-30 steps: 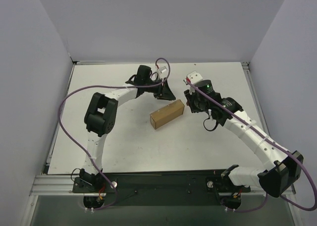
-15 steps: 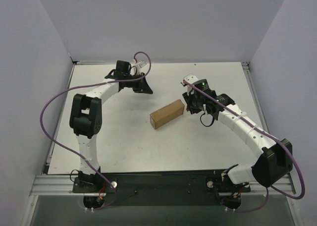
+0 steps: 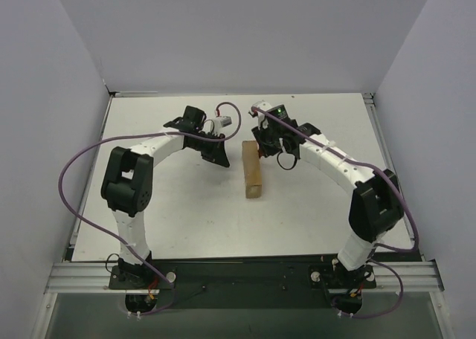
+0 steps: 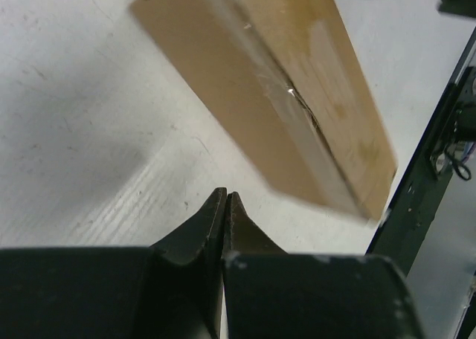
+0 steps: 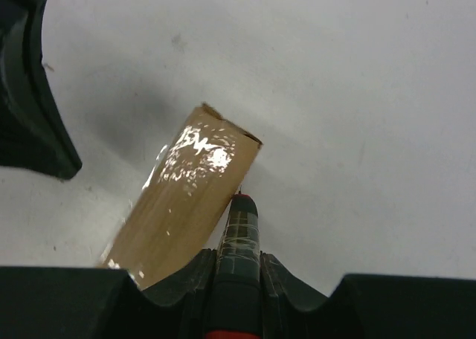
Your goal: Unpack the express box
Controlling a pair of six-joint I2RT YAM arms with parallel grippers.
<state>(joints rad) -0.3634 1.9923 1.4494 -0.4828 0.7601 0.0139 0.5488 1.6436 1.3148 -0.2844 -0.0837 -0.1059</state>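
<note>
I see the box lying on the counter. My left end effector is closed, empty, beside it. My right end effector grips a pen-like tool, its tip at the box's end.

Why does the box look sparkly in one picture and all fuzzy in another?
Right wrist view: light glare speckles the glossy top of the express box; left wrist view: its edges look smeared, from closeness or motion, I cannot tell which; top view: it looks sharp, with only a faint shadow.
</note>
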